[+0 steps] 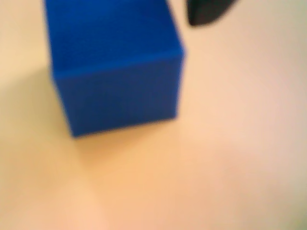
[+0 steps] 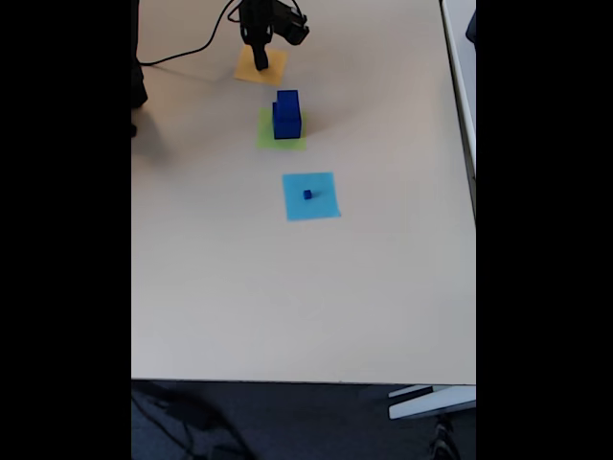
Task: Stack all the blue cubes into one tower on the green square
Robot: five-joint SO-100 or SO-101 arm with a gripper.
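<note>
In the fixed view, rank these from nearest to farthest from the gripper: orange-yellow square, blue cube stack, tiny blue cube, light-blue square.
1. Orange-yellow square, directly under the gripper at the table's far end.
2. Blue cube stack, on the green square, just below.
3. Light-blue square and tiny blue cube sitting on it: too close to call.

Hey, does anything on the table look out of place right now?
One tiny blue cube sits alone on the light-blue square, apart from the blue cube stack on the green square. Nothing looks spilled or damaged.
</note>
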